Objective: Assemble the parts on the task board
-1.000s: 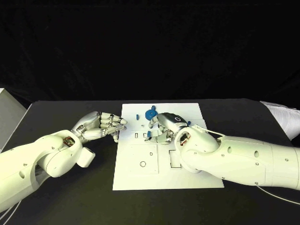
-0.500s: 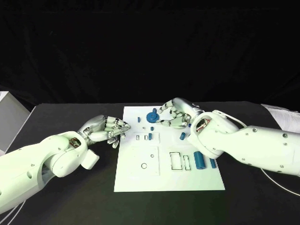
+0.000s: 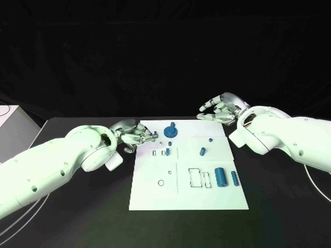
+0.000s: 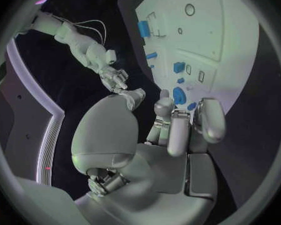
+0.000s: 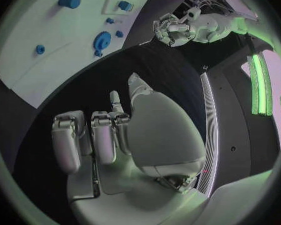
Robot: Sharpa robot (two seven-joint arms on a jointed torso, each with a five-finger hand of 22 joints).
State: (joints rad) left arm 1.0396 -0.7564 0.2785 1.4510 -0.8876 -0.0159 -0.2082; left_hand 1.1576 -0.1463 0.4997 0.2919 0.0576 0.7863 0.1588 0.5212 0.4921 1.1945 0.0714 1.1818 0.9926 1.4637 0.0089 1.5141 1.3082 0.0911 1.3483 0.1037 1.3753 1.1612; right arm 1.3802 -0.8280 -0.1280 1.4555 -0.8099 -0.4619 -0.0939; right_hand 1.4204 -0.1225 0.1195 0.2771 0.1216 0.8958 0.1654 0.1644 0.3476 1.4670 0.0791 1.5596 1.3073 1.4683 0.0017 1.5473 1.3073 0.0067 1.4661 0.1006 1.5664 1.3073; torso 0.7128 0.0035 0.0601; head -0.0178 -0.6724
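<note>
The white rectangular task board (image 3: 187, 191) lies in the lower middle of the head view, on the black table (image 3: 76, 222).

The left silver many-fingered hand (image 3: 138, 137) sits just left of centre, at the board's upper left corner, on the end of its white left arm (image 3: 50, 168), which runs in from the lower left. Its fingers are curled in toward the palm; the left wrist view shows them bent close together with nothing visible between them. Whether the fingertips touch the board I cannot tell.

The right silver many-fingered hand (image 3: 221, 109) is right of centre and higher up, past the board's upper right corner and over the dark table, apart from the board. Its fingers are loosely curled and slightly apart, and in the right wrist view (image 5: 93, 140) they hang with nothing in them. The white right arm (image 3: 300, 139) leaves toward the right edge.

On the board, a round blue gear-like part (image 3: 170, 132) stands near the upper edge, close to the left hand. A small blue peg (image 3: 202, 151) lies just right of the board's centre line, and a tiny blue piece (image 3: 211, 139) sits above it. Two small blue parts (image 3: 167, 152) stand by the slots in the board's upper left area. Lower right, a blue cylinder (image 3: 221, 176) lies lengthwise beside a slimmer blue bar (image 3: 235, 179), the two near but apart, next to empty rectangular recesses (image 3: 199, 177). A round hole (image 3: 160, 182) marks the board's left half.

A white box (image 3: 3, 129) stands at the left edge.
</note>
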